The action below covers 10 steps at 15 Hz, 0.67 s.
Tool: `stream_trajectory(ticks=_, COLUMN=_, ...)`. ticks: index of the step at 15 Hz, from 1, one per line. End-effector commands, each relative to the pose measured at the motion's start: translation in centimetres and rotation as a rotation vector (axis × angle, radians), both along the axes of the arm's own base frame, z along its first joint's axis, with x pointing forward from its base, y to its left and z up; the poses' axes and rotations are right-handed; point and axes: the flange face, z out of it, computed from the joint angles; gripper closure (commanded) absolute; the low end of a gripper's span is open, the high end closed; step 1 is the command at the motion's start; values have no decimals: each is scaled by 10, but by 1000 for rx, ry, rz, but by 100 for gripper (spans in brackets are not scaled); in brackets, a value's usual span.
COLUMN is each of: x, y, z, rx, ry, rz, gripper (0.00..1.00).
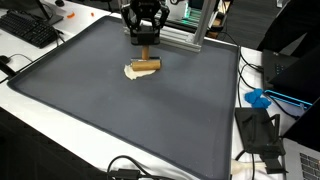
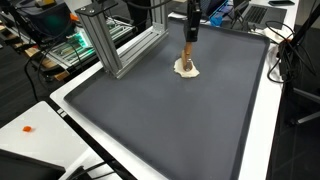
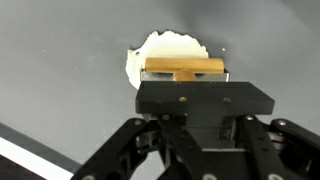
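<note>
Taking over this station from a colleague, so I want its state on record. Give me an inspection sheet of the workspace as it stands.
Surface: dark grey mat lying flat on a white table.
Job's things: wooden roller in the gripper, over a cream, cloth-like piece that lies on the mat; whether they touch cannot be told.
Clutter: off the mat, a keyboard and a blue object.
Grippers: gripper shut on the wooden roller, pointing down.
Cables: black cables on the table by the mat's edge.
Surroundings: aluminium frame at the mat's far side; benches with gear beyond.
</note>
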Motion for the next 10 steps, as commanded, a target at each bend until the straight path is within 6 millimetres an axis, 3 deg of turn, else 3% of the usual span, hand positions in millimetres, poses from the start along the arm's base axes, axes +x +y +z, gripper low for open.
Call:
stream_trajectory(ticks=1, x=-5, y=4, z=-24, rx=45, ry=-4, rz=-15, gripper=78)
stream_trajectory(ticks=10, x=-5, y=6, z=-31, rx=87, ry=-60, rz=-91, gripper=78)
